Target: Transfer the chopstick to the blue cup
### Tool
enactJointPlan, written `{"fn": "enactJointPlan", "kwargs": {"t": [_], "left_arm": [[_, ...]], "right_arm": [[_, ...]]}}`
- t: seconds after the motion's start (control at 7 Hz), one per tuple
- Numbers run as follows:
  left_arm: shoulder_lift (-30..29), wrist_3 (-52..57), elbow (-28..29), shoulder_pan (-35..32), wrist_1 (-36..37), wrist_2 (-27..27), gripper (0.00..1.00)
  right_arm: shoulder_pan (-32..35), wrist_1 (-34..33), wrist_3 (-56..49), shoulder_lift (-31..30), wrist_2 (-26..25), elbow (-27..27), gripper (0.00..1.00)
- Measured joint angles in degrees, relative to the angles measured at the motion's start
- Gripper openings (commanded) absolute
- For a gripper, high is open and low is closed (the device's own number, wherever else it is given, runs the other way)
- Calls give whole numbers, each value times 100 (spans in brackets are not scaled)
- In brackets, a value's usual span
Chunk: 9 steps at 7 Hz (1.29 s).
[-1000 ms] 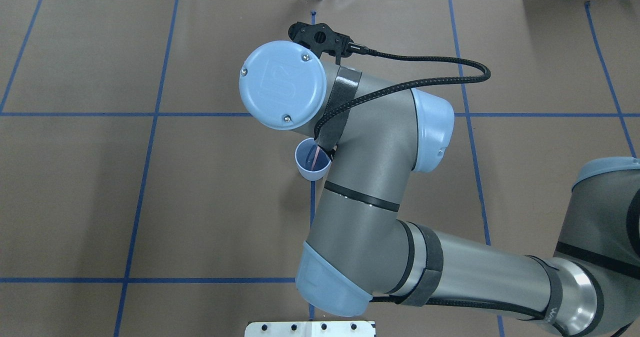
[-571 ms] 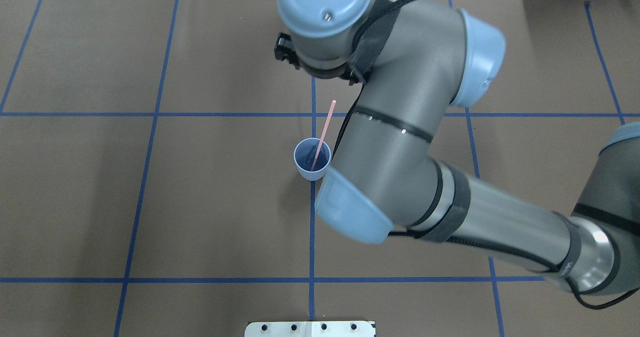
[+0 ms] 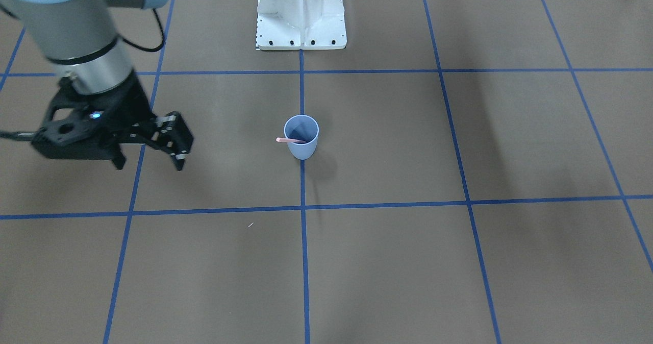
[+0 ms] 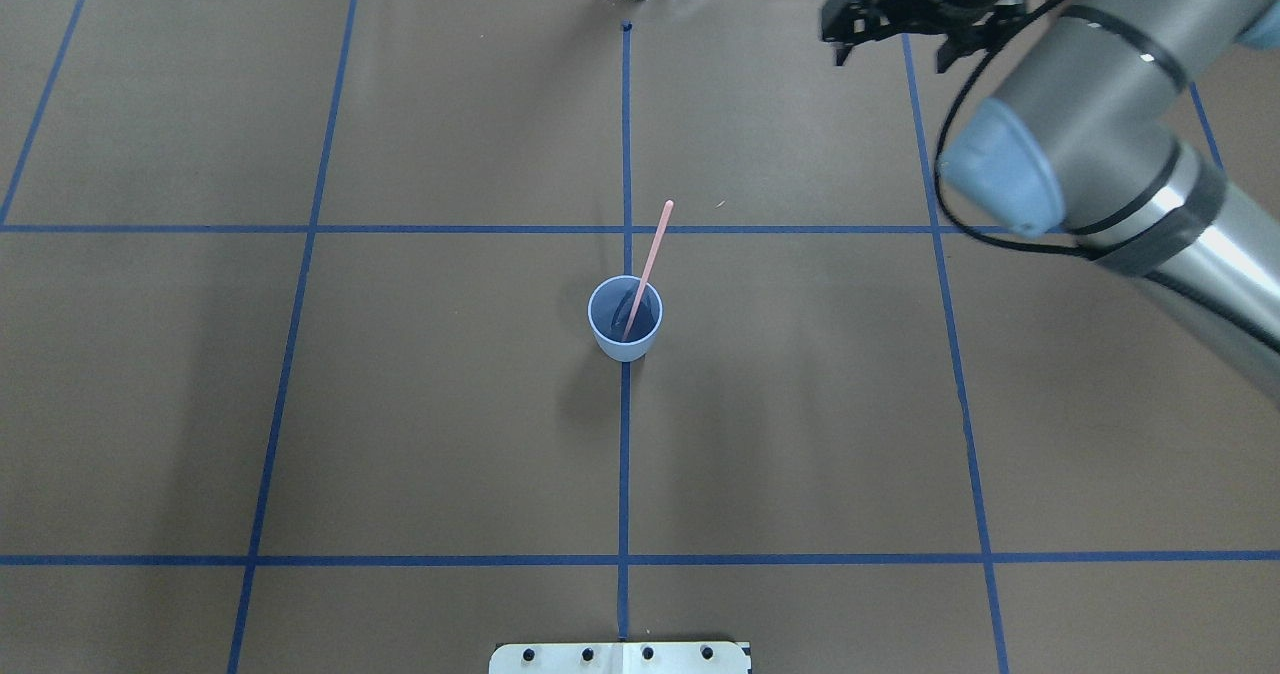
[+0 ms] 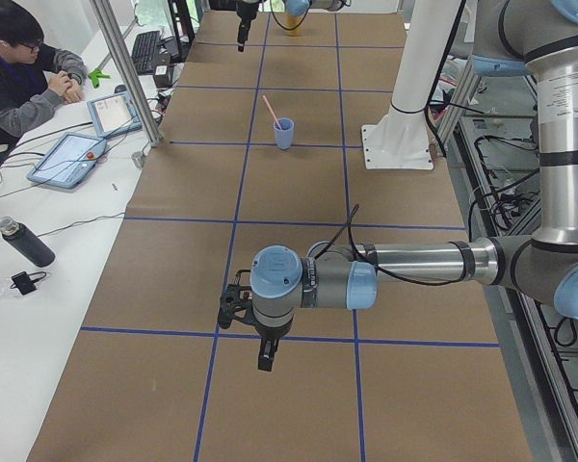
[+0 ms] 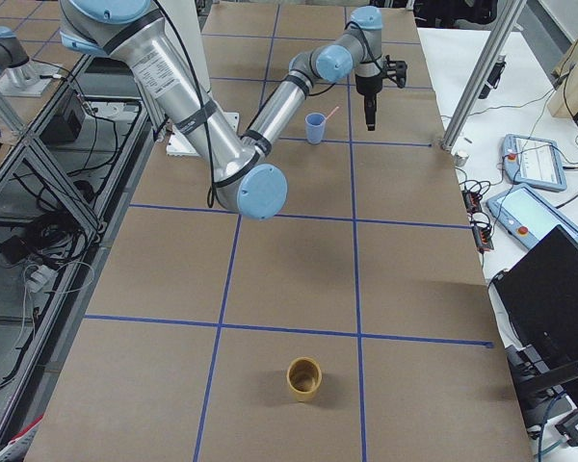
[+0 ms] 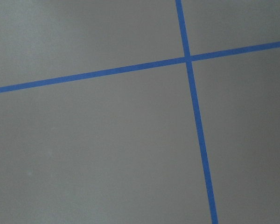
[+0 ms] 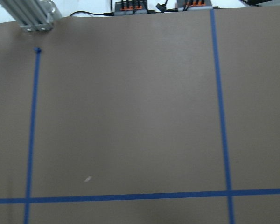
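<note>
Overhead exterior | we logged the slim pink chopstick (image 4: 650, 254) standing in the small blue plastic cup (image 4: 622, 352), top leaning away from the robot | farther off, the right gripper (image 4: 890, 54) was empty, fingers spread, nearer arm | left gripper (image 5: 260, 351) fingers: empty, whether spread we could not tell | we judged transfer done

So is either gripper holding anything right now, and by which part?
The right gripper is open and holds nothing; the chopstick leans in the blue cup, untouched. The left gripper holds nothing either.
</note>
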Motion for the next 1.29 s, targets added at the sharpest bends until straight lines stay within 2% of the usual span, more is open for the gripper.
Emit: {"fn": "enactJointPlan", "kwargs": {"t": [0.29, 0.57, 1.0, 1.29], "left_arm": [[-130, -252, -332, 34, 704, 2, 98], [-149, -267, -766, 42, 1413, 6, 98], [-157, -243, -852, 45, 1576, 7, 98], [-159, -212, -884, 46, 1524, 7, 98]], "right_arm": [[1035, 242, -1962, -1158, 746, -6, 100], [1809, 331, -3308, -2388, 1021, 30, 100], [2508, 466, -3936, -4126, 1036, 389, 100], [2686, 494, -3961, -4662, 1027, 433, 100]]}}
